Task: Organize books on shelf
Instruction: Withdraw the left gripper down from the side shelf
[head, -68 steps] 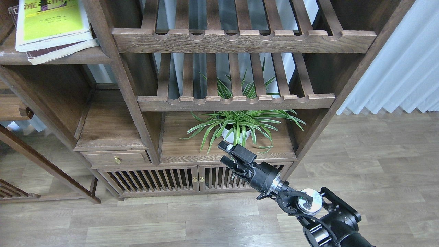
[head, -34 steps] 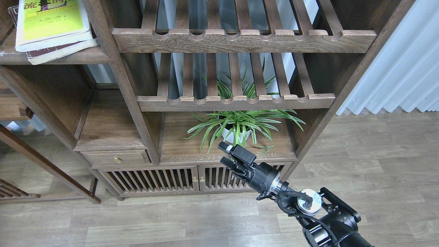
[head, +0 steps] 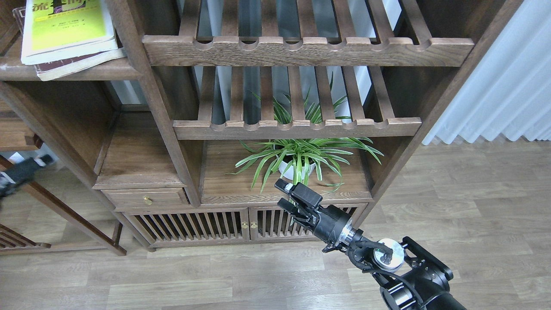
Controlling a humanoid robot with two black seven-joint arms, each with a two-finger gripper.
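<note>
The large yellow-green book [head: 66, 26] lies flat on top of the maroon book [head: 79, 63] on the dark plank shelf [head: 86, 73] at the top left. The book marked "300" is out of view. My right gripper [head: 284, 194] is open and empty. It hovers low in the middle, in front of the cabinet and far below and right of the books. My left gripper [head: 26, 168] shows as a dark blur with a pale tip at the left edge, well below the shelf. Its fingers cannot be told apart.
Two slatted racks [head: 297, 125] with scalloped front rails fill the middle bay. A potted spider plant [head: 297, 161] stands below them, just behind my right gripper. A small drawer [head: 146, 199] and slatted cabinet doors [head: 245, 224] sit lower. White curtains [head: 503, 94] hang at the right.
My left gripper has come into view at the left edge. The view has shifted very slightly. My right gripper and the books stay about where they were.
</note>
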